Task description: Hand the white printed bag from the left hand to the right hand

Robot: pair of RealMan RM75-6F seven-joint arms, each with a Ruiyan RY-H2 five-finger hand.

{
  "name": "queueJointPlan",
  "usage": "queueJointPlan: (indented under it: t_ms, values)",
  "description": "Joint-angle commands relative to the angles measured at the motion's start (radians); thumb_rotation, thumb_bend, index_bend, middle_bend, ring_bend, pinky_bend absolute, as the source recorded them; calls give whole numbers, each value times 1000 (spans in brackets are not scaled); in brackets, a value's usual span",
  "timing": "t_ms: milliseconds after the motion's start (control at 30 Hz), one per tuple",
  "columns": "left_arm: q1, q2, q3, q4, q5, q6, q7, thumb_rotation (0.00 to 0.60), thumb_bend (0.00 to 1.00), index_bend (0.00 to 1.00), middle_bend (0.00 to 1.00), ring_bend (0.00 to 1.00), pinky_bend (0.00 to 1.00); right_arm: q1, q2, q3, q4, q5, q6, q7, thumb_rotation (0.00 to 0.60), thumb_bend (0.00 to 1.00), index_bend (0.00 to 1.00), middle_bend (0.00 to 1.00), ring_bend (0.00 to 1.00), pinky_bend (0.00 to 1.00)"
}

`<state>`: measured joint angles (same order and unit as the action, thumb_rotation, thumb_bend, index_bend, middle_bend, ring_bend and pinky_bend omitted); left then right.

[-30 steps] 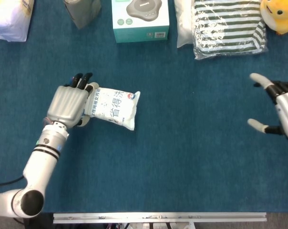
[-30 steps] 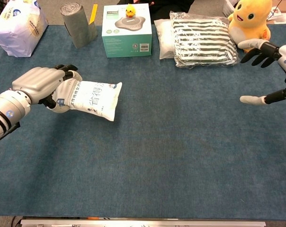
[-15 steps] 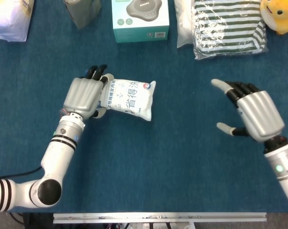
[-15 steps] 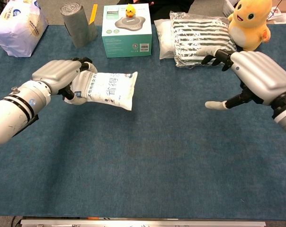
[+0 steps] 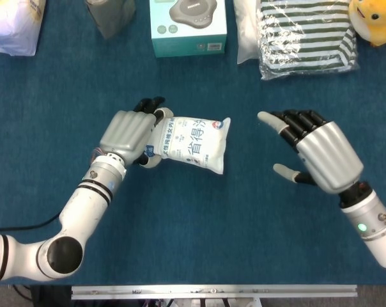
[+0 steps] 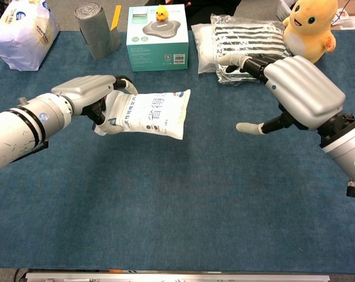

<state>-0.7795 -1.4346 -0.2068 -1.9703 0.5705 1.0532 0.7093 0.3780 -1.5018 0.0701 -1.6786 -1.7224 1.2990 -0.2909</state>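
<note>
The white printed bag (image 5: 192,143) (image 6: 148,114), with blue characters on its face, hangs above the blue table. My left hand (image 5: 131,135) (image 6: 90,94) grips its left end, and the bag sticks out to the right. My right hand (image 5: 316,152) (image 6: 295,87) is open with fingers spread, palm turned toward the bag. It holds nothing and stays a short gap to the right of the bag's free end.
Along the far edge stand a teal boxed device (image 5: 188,25) (image 6: 157,36), a grey roll (image 6: 96,30), a white package (image 6: 23,34), a striped packaged cloth (image 5: 305,35) (image 6: 250,48) and a yellow plush toy (image 6: 310,29). The blue table cloth (image 6: 177,200) lies below both hands.
My left hand carried the bag to the right and higher, toward the centre. My right hand swept in from the far right toward the bag, staying open.
</note>
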Motion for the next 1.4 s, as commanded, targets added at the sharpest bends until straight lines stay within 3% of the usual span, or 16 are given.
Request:
queueJointPlan:
  t_ms: [33, 367, 767, 1167, 1400]
  values:
    - [-17, 15, 0, -20, -24, -19, -24, 600, 258, 686, 64, 80, 342, 15, -15, -17, 36, -37, 17, 32, 600, 56, 189, 270, 259, 333]
    - [-52, 69, -4, -66, -63, -76, -124, 600, 258, 686, 64, 80, 345, 31, -32, -54, 80, -103, 36, 45, 600, 57, 189, 270, 259, 333]
    - [-88, 117, 3, -117, -64, -158, -247, 600, 258, 686, 67, 81, 346, 45, -47, -59, 109, -127, 47, 27, 600, 58, 192, 288, 259, 335]
    - [-124, 134, 31, -144, -21, -185, -320, 600, 258, 687, 69, 81, 348, 53, -89, -64, 173, -198, 135, 73, 600, 57, 334, 408, 370, 433]
    - [-139, 136, 38, -143, -5, -207, -373, 600, 258, 687, 70, 82, 348, 57, -103, -68, 199, -198, 136, 75, 600, 56, 348, 417, 379, 442]
